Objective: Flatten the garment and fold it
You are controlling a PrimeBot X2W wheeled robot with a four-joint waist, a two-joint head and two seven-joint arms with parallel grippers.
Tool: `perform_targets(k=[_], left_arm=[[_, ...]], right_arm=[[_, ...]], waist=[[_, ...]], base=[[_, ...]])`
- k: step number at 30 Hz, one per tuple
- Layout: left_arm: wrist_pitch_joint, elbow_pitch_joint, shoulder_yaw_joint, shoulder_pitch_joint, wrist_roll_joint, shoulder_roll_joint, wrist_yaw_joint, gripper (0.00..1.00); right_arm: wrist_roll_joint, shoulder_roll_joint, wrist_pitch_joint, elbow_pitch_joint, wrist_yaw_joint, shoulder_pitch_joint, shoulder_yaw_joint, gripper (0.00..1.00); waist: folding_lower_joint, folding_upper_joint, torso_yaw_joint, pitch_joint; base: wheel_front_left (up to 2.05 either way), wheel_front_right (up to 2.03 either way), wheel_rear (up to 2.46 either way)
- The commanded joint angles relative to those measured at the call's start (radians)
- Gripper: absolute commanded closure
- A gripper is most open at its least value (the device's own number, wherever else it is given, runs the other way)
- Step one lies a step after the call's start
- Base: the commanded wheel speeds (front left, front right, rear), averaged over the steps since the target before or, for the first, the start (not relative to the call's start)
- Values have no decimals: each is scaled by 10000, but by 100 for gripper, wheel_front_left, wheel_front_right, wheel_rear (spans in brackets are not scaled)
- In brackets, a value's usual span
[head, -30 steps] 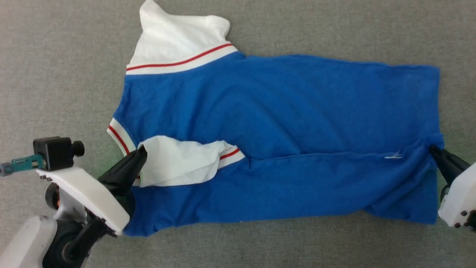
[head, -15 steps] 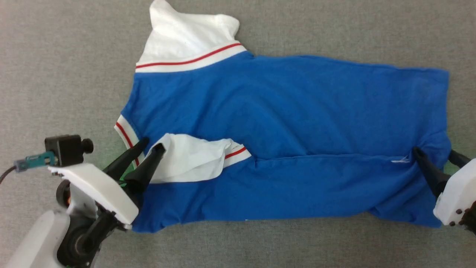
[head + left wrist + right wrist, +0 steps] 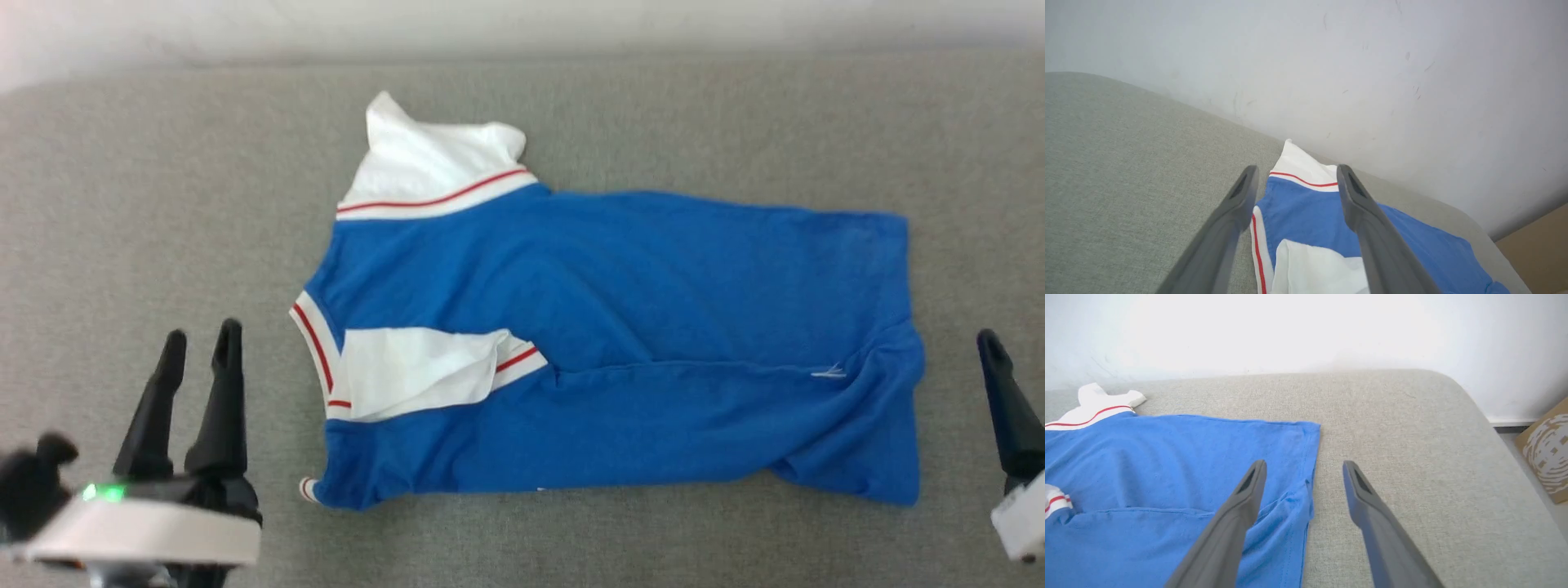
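The garment (image 3: 620,327) is a royal-blue T-shirt lying across the grey surface, collar end to my left and hem to my right. Its near long side is folded up over the body, with one white sleeve (image 3: 416,376) on top. The other white sleeve (image 3: 433,163) sticks out at the far side. My left gripper (image 3: 202,335) stands open beside the collar end, clear of the cloth, and the left wrist view shows the garment (image 3: 1306,204) beyond the left gripper (image 3: 1297,168). My right gripper (image 3: 1304,463) is open to the right of the hem edge, clear of the garment (image 3: 1167,457). One of its fingers (image 3: 1008,408) shows at the right edge.
The grey padded surface (image 3: 163,204) runs back to a white wall (image 3: 522,24). Its rounded right end (image 3: 1474,416) drops off toward a cardboard box (image 3: 1545,457) on the floor. Bare fabric lies left and right of the shirt.
Both grippers opened, let go of the garment's folded edge and drew back from it. The camera also pulled back, so the shirt looks smaller and the wall shows.
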Motion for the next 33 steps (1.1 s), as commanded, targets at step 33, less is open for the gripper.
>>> perform_targets(k=[33], left_arm=[[6279, 146, -986, 67, 2237, 13, 473, 0]], right_arm=[[-1022, 773, -4355, 1021, -9, 1719, 478, 0]], waist=[[2, 1, 63, -326]], base=[[0, 0, 0]])
